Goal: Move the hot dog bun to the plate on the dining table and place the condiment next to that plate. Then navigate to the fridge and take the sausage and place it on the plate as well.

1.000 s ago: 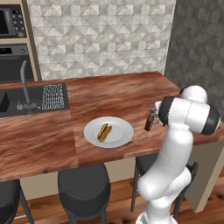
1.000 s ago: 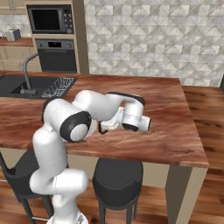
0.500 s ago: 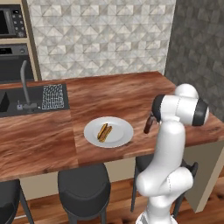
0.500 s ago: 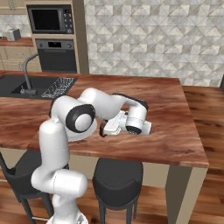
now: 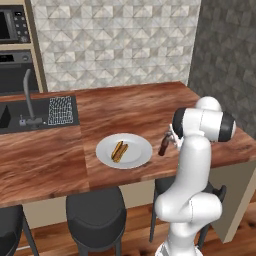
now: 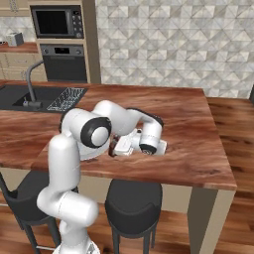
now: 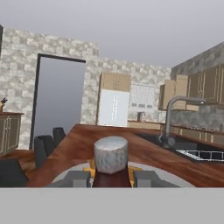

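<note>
The white plate (image 5: pixel 137 155) lies on the dining table (image 5: pixel 130 107) near its front edge, with the hot dog bun (image 5: pixel 119 151) on it. Just right of the plate, the dark condiment (image 5: pixel 163 145) bottle leans slightly, its base at or just above the wood. My gripper (image 5: pixel 169 140) is shut on its upper part. From the right base view, the condiment (image 6: pixel 113 147) sits in the gripper (image 6: pixel 119 147) behind my arm. In the hand view, the bottle's cap (image 7: pixel 111 154) rises between the fingertips (image 7: pixel 78 178), with the plate rim (image 7: pixel 179 174) and bun ends behind it.
A dark sink (image 5: pixel 7 117) with a tap (image 5: pixel 28 95) and a drying mat (image 5: pixel 60 109) takes up the table's left end. Black stools (image 5: pixel 95 212) stand below the front edge. An oven and microwave (image 6: pixel 55 22) stand at the back left.
The arm has folded in closer to its base, and the gripper has carried the condiment a little left and down towards the plate. Plate and bun have stayed put.
</note>
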